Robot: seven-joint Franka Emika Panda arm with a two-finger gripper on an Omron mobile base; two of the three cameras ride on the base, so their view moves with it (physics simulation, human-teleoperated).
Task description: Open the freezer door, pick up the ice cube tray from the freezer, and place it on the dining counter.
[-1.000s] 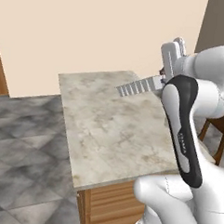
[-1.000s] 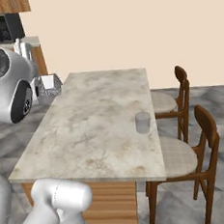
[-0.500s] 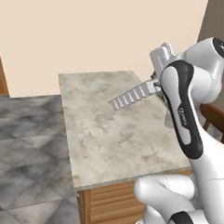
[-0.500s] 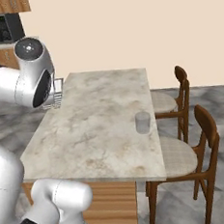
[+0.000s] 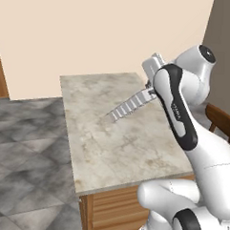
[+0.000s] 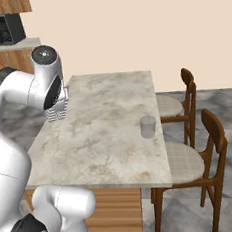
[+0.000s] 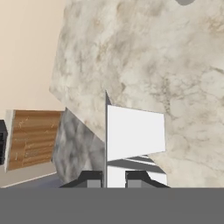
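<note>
Tray [image 5: 131, 105] now farther over counter [image 5: 110, 145]

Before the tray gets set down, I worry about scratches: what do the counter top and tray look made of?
The counter top looks like polished beige-grey marbled stone, going by its veining. The ice cube tray, held in the gripper, looks like white matte plastic, though the render leaves that open.

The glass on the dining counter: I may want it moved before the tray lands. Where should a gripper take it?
Grip the glass around its side wall, coming from above or from the arm's side. It stands upright near the chair-side edge of the dining counter, so the chairs crowd the far side.
</note>
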